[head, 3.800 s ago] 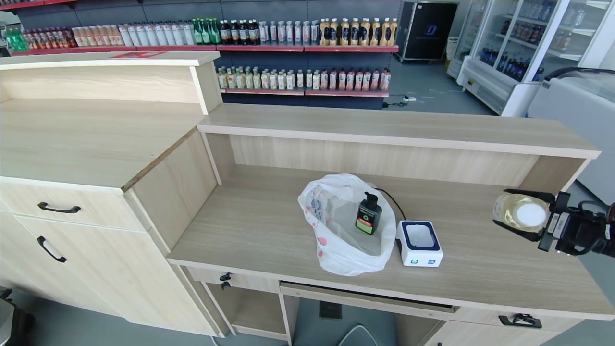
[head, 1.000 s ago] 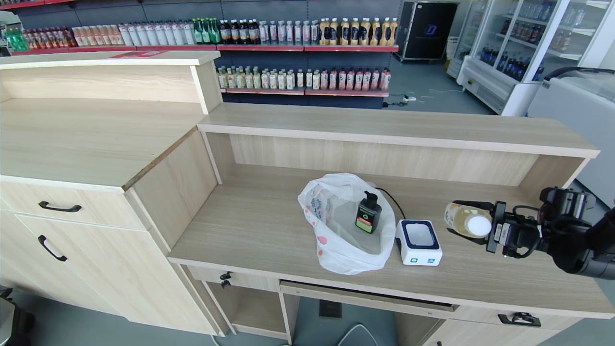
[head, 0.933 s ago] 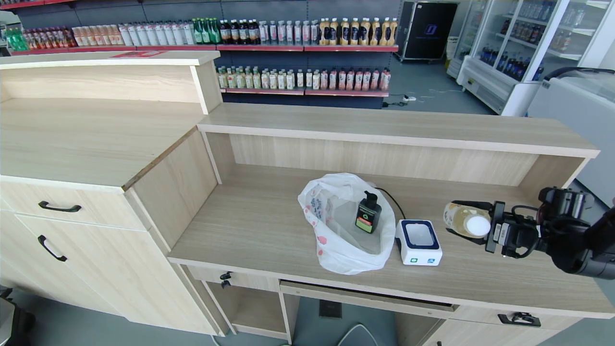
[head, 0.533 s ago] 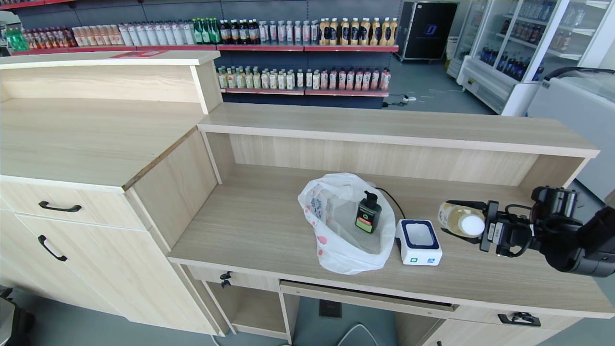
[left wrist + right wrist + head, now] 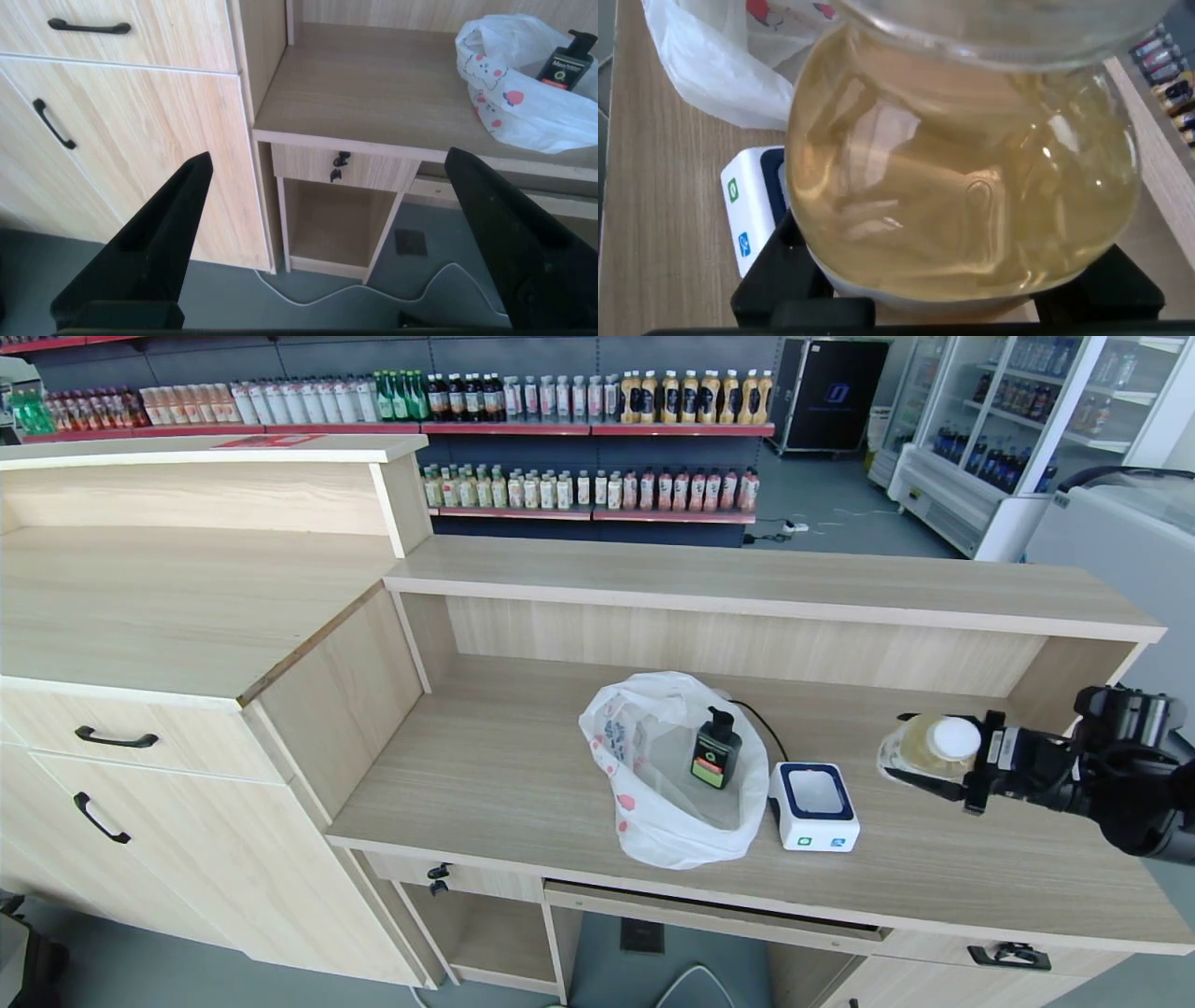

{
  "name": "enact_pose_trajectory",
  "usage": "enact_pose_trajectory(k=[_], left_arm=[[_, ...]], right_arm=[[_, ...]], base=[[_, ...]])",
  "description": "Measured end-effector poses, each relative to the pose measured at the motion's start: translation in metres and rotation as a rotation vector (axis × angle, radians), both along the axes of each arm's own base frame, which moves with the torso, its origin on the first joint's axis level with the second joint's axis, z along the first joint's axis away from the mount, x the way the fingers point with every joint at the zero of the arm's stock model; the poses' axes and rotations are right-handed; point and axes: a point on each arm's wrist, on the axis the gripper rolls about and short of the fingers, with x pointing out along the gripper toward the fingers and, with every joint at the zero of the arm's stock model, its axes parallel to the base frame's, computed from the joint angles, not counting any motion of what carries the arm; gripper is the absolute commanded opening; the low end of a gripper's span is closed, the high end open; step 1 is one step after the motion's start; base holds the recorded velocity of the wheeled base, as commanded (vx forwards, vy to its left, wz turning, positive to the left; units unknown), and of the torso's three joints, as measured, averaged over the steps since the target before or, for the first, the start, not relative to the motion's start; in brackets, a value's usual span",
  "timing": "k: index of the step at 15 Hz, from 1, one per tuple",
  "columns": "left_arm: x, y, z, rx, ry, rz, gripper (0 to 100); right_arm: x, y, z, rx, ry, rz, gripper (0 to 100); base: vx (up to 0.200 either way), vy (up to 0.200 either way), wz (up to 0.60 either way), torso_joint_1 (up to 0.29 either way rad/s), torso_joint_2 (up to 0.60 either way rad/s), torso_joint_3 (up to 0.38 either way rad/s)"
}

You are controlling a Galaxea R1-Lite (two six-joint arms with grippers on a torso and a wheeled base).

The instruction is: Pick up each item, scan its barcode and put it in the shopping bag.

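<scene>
Firmly clamped, the right gripper [image 5: 924,751] holds a bottle [image 5: 936,749] of pale yellow liquid above the counter [image 5: 523,775], to the right of the white scanner [image 5: 814,805]. The head view shows the bottle's white cap turned toward the robot. The right wrist view shows its clear body up close, with the scanner [image 5: 752,219] and the shopping bag [image 5: 701,56] beyond. The bag stands just left of the scanner, with a dark pump bottle [image 5: 716,751] upright inside. The left gripper [image 5: 322,247] is held high before the counter's drawers, fingers spread wide.
</scene>
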Motion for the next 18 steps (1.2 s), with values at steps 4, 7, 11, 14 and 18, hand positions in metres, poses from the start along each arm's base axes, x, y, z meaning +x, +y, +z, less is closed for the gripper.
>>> enact_pose_trajectory(k=[4, 7, 11, 14, 18], left_arm=[[0.0, 0.0, 0.0, 0.0, 0.0, 0.0, 100], [0.0, 0.0, 0.0, 0.0, 0.0, 0.0, 100], [0.0, 0.0, 0.0, 0.0, 0.0, 0.0, 100], [0.0, 0.0, 0.0, 0.0, 0.0, 0.001, 100], [0.0, 0.0, 0.0, 0.0, 0.0, 0.0, 100]], right_arm=[[-0.042, -0.034, 0.055, 0.204, 0.26, -0.192, 0], [-0.073, -0.043, 0.084, 0.295, 0.364, -0.275, 0], [-0.083, -0.044, 0.101, 0.366, 0.4, -0.314, 0], [-0.083, -0.036, 0.11, 0.451, 0.475, -0.432, 0], [-0.065, -0.003, 0.127, 0.563, 0.501, -0.589, 0]], base=[[0.0, 0.0, 0.0, 0.0, 0.0, 0.0], [0.0, 0.0, 0.0, 0.0, 0.0, 0.0], [0.0, 0.0, 0.0, 0.0, 0.0, 0.0], [0.0, 0.0, 0.0, 0.0, 0.0, 0.0], [0.0, 0.0, 0.0, 0.0, 0.0, 0.0]])
